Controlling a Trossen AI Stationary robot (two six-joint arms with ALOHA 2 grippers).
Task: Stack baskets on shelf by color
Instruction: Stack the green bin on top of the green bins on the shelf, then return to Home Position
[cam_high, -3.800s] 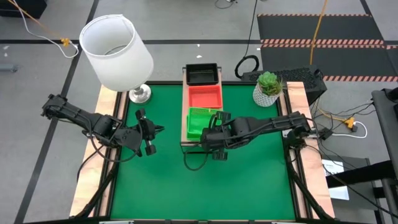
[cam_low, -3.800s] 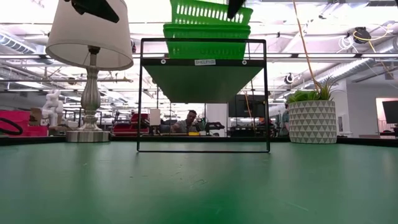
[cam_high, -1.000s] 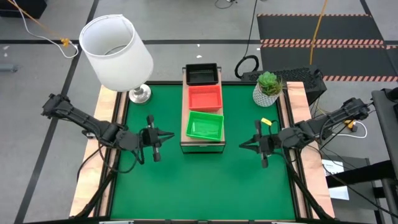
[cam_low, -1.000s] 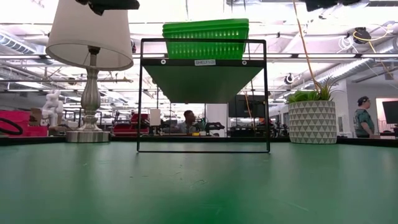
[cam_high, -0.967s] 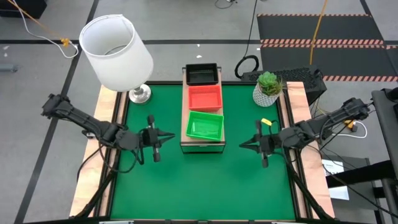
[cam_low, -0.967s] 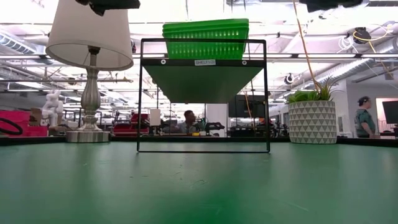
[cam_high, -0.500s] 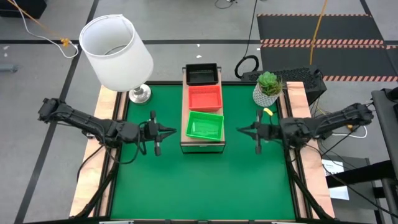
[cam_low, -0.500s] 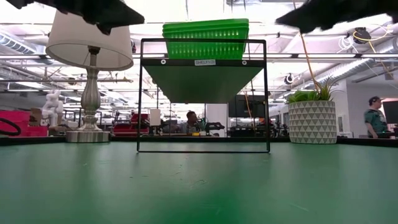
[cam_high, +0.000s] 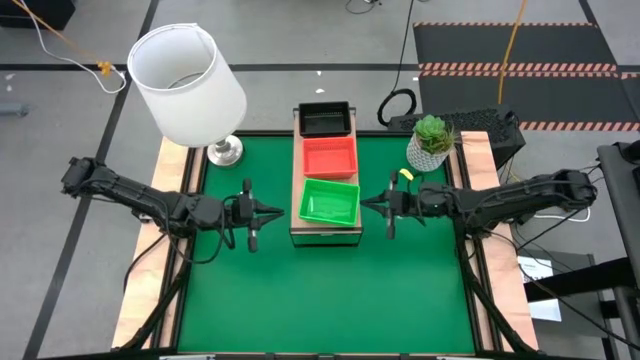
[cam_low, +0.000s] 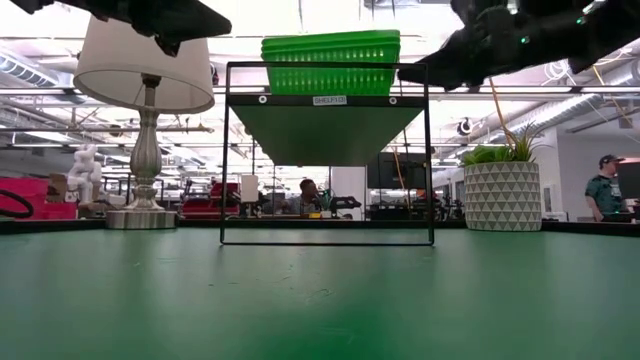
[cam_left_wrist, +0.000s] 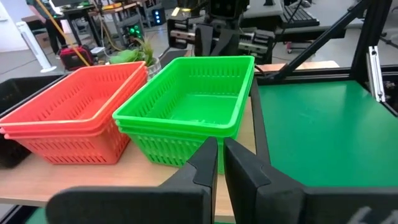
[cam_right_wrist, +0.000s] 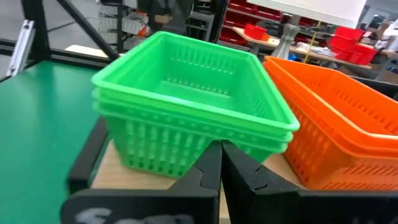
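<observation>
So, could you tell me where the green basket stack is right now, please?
In the high view the green basket stack sits at the shelf's near end, beside the orange-red stack, midway between both arms.

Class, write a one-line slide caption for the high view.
Green stack, red stack and black stack fill the shelf; left gripper and right gripper flank it, shut.

Black perforated plastic basket stack (cam_left_wrist: 11, 134): cut off at the left wrist picture's edge, count unreadable. Orange-red perforated plastic basket stack (cam_right_wrist: 348, 134): cropped at the right wrist picture's edge. Small white label on shelf frame (cam_low: 329, 100): too small to read.
</observation>
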